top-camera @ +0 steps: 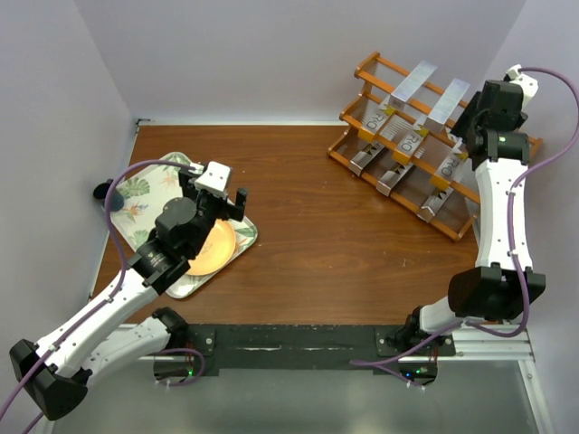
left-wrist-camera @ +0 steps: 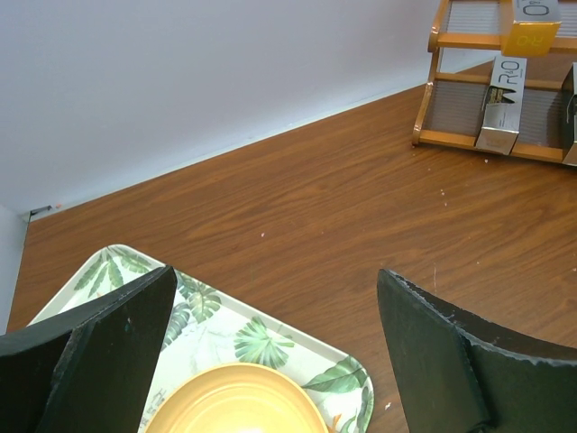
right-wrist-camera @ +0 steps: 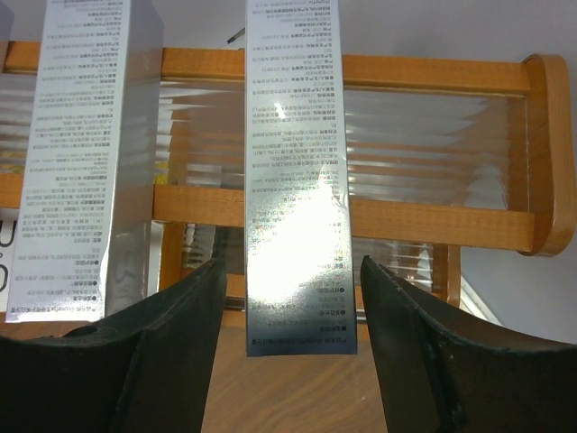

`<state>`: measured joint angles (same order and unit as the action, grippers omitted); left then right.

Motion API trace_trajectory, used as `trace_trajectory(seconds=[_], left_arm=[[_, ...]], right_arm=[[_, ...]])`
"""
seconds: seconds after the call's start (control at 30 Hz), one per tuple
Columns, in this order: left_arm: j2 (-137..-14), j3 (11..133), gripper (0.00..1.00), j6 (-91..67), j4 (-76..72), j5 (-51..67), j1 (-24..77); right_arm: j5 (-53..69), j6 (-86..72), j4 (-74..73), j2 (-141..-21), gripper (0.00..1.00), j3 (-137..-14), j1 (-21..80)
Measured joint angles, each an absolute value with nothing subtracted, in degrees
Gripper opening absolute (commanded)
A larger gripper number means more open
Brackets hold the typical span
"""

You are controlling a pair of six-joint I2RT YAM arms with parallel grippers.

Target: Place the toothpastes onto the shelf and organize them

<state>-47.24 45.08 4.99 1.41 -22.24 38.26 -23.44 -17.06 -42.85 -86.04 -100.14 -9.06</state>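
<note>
The orange-brown shelf [top-camera: 468,221] stands at the far right and holds several silver toothpastes. Two of them [top-camera: 412,83] [top-camera: 450,101] lean on its top tier, and others with yellow bands lie lower down [top-camera: 403,154]. My right gripper [top-camera: 465,125] is at the shelf's right end. In the right wrist view it [right-wrist-camera: 293,266] is open, with a silver carton [right-wrist-camera: 302,180] resting on the shelf rail [right-wrist-camera: 433,72] between its fingers and a gap on each side. A second carton [right-wrist-camera: 86,153] stands to the left. My left gripper [left-wrist-camera: 275,275] is open and holds nothing.
A leaf-patterned tray [top-camera: 136,194] with an orange plate [top-camera: 213,249] lies at the left, under my left gripper [top-camera: 215,201]. The left wrist view shows the tray's corner [left-wrist-camera: 356,370], the plate [left-wrist-camera: 234,401] and the shelf's left end [left-wrist-camera: 451,41]. White walls enclose the brown table [top-camera: 317,226].
</note>
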Motion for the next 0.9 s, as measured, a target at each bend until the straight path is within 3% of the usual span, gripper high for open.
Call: trace_trajectory(seconds=[0.2,0.57,0.9], left_arm=[[-47.27,45.08,0.98,4.99,1.39,-22.22,38.26],[-47.22,45.08,0.98,4.99,1.41,-22.24,38.26],[-43.75,45.08,0.98,4.95,1.41,-23.27,38.26]], right_arm=[[-23.27,-17.19,-41.78,-85.06,0.92,-99.53,-9.06],[-22.26,-17.08,-38.02,-74.06,0.98,-94.72,-9.06],[-18.26,-15.86,-28.23,-50.26,0.98,-76.58,-9.04]])
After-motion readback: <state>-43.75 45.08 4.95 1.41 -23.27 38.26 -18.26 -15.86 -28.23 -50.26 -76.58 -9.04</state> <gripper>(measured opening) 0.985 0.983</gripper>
